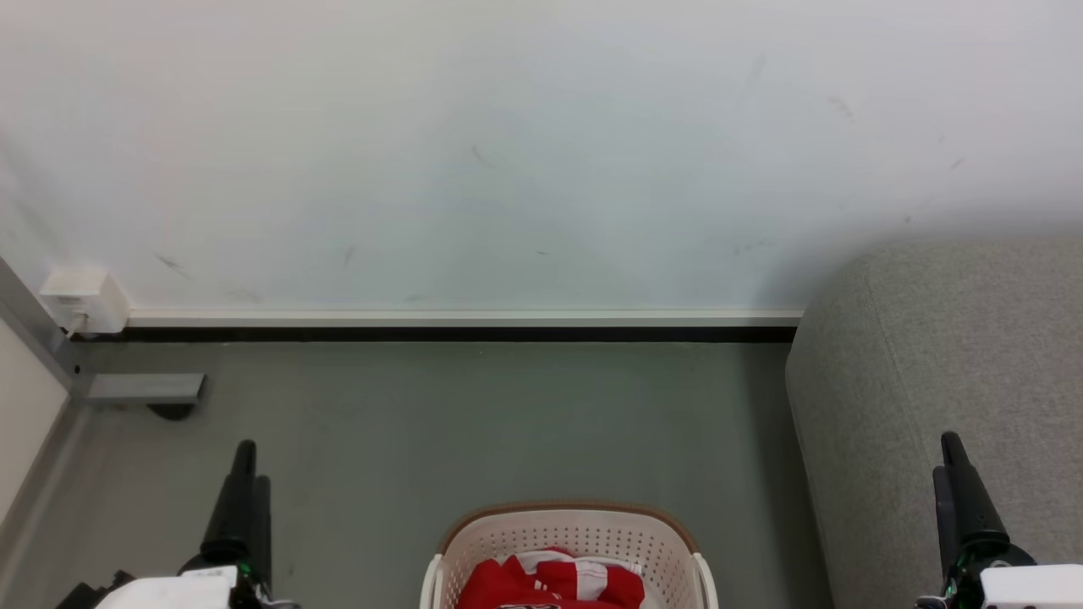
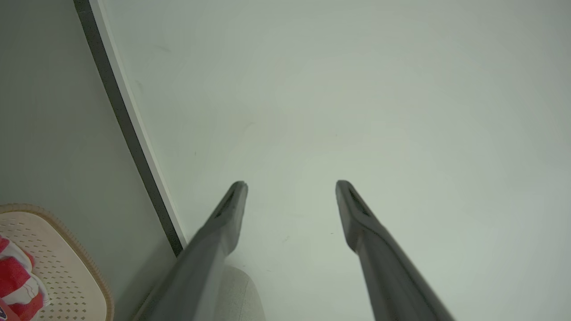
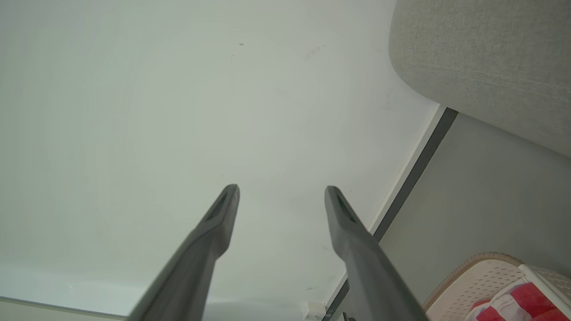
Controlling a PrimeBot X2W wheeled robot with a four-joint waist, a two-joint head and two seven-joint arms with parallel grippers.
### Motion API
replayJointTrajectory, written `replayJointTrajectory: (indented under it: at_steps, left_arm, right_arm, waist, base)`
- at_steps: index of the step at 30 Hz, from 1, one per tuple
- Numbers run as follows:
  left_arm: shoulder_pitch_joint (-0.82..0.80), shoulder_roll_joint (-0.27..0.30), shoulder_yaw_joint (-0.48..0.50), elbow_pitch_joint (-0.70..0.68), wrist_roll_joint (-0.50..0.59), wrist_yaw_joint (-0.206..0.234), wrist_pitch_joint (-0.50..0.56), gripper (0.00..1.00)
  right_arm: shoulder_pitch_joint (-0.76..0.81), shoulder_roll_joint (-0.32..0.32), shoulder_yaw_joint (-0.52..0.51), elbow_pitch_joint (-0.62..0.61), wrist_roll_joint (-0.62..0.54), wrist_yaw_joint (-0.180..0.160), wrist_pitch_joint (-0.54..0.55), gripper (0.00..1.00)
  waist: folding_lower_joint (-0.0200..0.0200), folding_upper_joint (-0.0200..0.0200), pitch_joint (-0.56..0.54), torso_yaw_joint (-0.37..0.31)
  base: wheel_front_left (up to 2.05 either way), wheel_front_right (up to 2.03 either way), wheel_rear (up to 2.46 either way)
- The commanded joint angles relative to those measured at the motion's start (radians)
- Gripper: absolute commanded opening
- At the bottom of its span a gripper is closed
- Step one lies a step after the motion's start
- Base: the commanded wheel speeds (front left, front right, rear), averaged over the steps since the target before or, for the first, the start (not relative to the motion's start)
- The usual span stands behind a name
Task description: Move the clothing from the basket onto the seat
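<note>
The cream basket (image 1: 575,531) with a brown rim stands on the floor at the bottom centre of the head view, red-and-white clothing (image 1: 550,582) bundled inside. Its corner also appears in the left wrist view as basket (image 2: 67,267) with clothing (image 2: 13,276), and in the right wrist view as basket (image 3: 486,276) with clothing (image 3: 526,303). The grey seat (image 1: 948,381) rises at the right; seat (image 3: 486,58) fills that view's upper right. My left gripper (image 1: 250,461) is left of the basket, open and empty. My right gripper (image 1: 948,457) is over the seat's edge, open and empty.
A white wall (image 1: 508,152) with a black-and-white skirting strip (image 1: 457,326) runs across the back. A white socket box (image 1: 85,300) and a grey bracket (image 1: 144,389) sit in the far left corner. Grey floor (image 1: 474,423) lies between the basket and the wall.
</note>
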Motion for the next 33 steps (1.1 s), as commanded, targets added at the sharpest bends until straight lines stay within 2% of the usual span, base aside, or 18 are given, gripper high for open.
replayJointTrajectory:
  at_steps: [1,15,19,33]
  left_arm:
    - [-0.021,0.008,0.002,-0.026,0.038,-0.009,-0.011,1.0]
    - [-0.009,0.007,-0.01,-0.062,0.285,-0.02,-0.064,1.0]
    - [-0.004,0.006,-0.017,-0.064,0.387,-0.02,-0.077,1.0]
    - [0.007,0.006,-0.056,-0.075,0.691,0.038,-0.122,1.0]
  right_arm:
    - [-0.028,0.0,-0.013,-0.018,-0.038,0.0,-0.003,1.0]
    - [-0.042,0.014,-0.016,-0.009,-0.254,-0.001,-0.012,1.0]
    - [-0.047,0.014,-0.019,-0.001,-0.331,-0.001,-0.014,1.0]
    - [-0.048,0.042,-0.044,0.073,-0.664,-0.001,-0.022,1.0]
  waist:
    - [0.0,0.0,0.0,0.0]
    - [0.0,0.0,-0.003,-0.003]
    - [0.0,0.0,-0.005,-0.002]
    - [0.0,0.0,-0.014,-0.005]
  base:
    - [0.0,0.0,0.0]
    - [0.0,0.0,0.0]
    - [0.0,0.0,0.0]
    - [0.0,0.0,0.0]
